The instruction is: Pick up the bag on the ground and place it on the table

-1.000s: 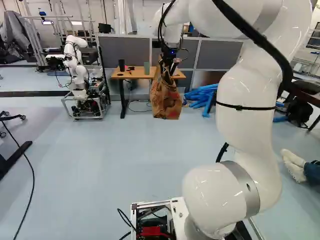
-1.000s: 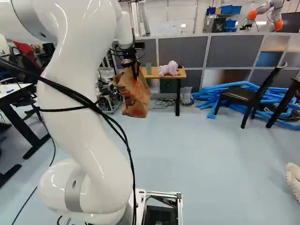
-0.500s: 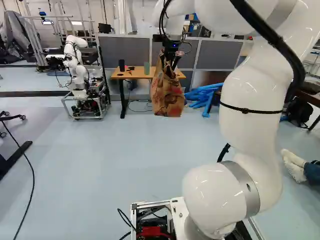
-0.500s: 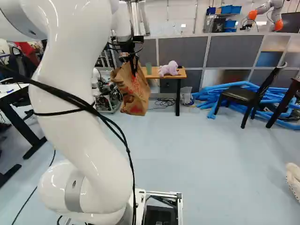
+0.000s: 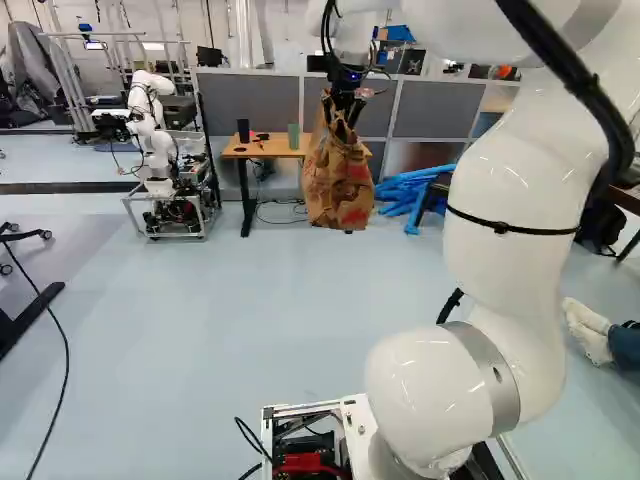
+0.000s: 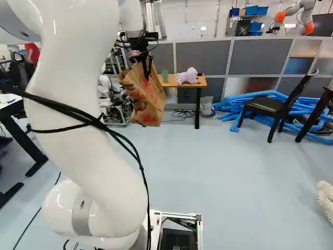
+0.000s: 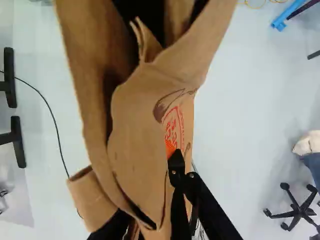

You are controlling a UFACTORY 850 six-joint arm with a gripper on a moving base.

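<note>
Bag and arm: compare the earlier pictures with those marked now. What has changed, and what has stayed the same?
The bag has risen slightly, shifting right in the left base view and left in the right one, carried by the end effector as the arm moved. The grip on it, the table, toy and chair stayed as they were.

Floor (image 6: 234, 177): we see smooth pale blue
Partitions (image 6: 203, 57): grey panels in pale frames
Wall (image 6: 195, 18): white, behind them
Chair (image 6: 266, 105): black, in front of our blue tubes (image 6: 237, 99)
</note>
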